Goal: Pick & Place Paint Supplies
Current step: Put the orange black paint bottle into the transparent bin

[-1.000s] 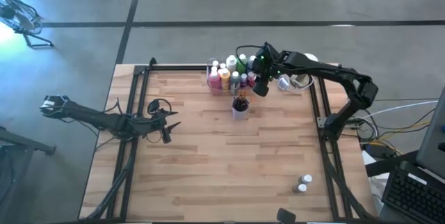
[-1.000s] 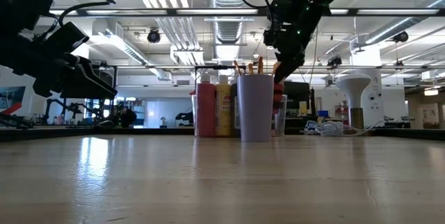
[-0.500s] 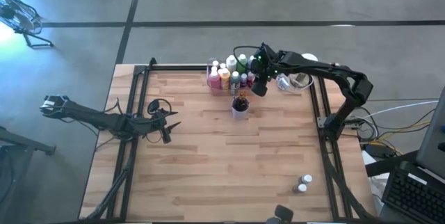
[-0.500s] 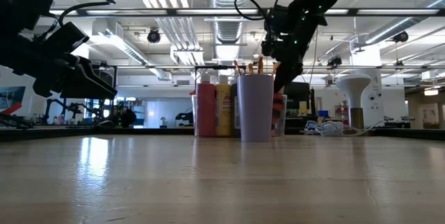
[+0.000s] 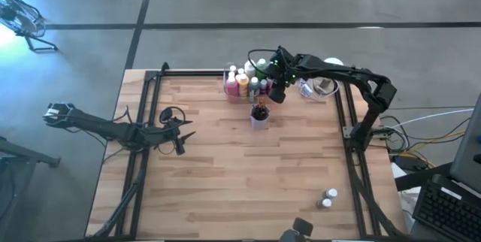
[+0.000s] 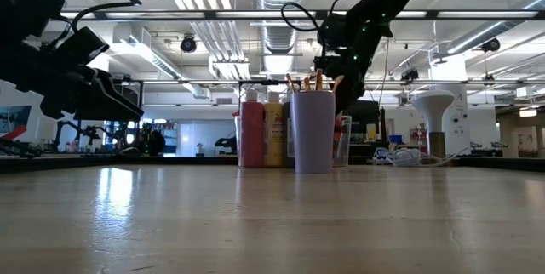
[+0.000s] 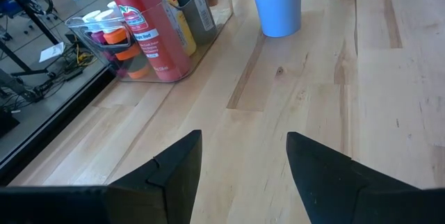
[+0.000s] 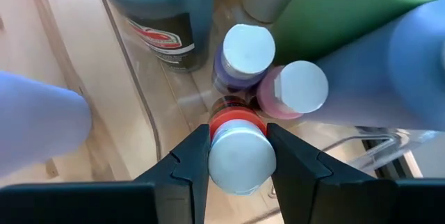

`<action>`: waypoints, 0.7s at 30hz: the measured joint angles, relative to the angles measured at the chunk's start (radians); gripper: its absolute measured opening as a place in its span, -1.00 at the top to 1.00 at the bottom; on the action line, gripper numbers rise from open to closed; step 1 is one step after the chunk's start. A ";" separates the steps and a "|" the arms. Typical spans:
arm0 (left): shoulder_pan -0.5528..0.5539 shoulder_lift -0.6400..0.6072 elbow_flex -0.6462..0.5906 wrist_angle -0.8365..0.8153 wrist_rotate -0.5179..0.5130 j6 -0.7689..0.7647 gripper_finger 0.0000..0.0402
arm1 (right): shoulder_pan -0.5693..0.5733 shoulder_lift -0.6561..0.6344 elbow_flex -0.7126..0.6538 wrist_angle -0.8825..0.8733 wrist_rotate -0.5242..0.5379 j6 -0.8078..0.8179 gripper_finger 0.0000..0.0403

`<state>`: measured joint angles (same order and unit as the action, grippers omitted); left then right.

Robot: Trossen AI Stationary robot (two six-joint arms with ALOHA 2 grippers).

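Observation:
My right gripper [image 5: 276,92] hovers over the right end of a clear bin [image 5: 239,86] at the table's far edge. It is shut on a small red paint bottle with a white cap [image 8: 240,156]. The bin holds taller red, yellow, green and white bottles. A purple small bottle [image 8: 247,50] and a pink one [image 8: 299,88] stand upright just under the held one. A pale cup [image 5: 259,116] with brushes stands in front of the bin. My left gripper [image 5: 180,138] waits open over the table's left side. My right gripper pinches the small red bottle between its two fingers [image 8: 191,161], at the red shoulder just below the white cap [image 8: 224,121]. The fingers come from above, pointing down. The bottle stays upright. Whether its base rests on anything is hidden by the bottle itself.
Two small white-capped bottles [image 5: 328,198] stand near the table's near right corner. A coil of white cable [image 5: 323,86] lies right of the bin. Black frame rails run along the table's left and right sides. Bare wood fills the middle and near part.
My right gripper has moved a short way toward the table's left with the small red bottle. It now sits closer over the bin's right end, behind the cup.

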<state>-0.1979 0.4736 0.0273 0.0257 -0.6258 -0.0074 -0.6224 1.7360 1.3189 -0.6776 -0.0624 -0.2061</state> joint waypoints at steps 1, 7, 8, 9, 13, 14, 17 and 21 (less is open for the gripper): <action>0.000 0.000 0.000 0.000 0.000 0.000 -0.07 | -0.001 0.006 0.003 -0.001 0.000 -0.001 0.44; 0.000 0.000 0.000 0.000 0.000 0.000 -0.07 | -0.016 0.037 0.022 -0.032 0.010 -0.004 0.44; 0.000 0.000 0.000 0.000 0.000 0.000 -0.07 | -0.019 0.042 0.024 -0.035 0.013 -0.004 0.44; 0.000 0.000 0.000 0.000 0.000 0.000 -0.07 | -0.021 0.047 0.029 -0.037 0.013 -0.004 0.44; 0.000 0.000 0.000 0.000 0.000 0.000 -0.07 | -0.034 0.058 0.034 -0.038 0.013 -0.003 0.44; 0.000 0.000 0.000 0.000 0.000 0.000 -0.07 | -0.036 0.059 0.034 -0.037 0.013 -0.003 0.44; 0.000 0.000 0.000 0.000 0.000 0.000 -0.07 | -0.043 0.060 0.034 -0.037 0.012 -0.004 0.44; 0.000 0.000 0.000 0.000 0.000 0.000 -0.07 | -0.050 0.060 0.034 -0.034 0.009 -0.004 0.44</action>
<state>-0.1979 0.4736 0.0272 0.0257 -0.6257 -0.0074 -0.6722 1.7958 1.3533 -0.7116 -0.0532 -0.2096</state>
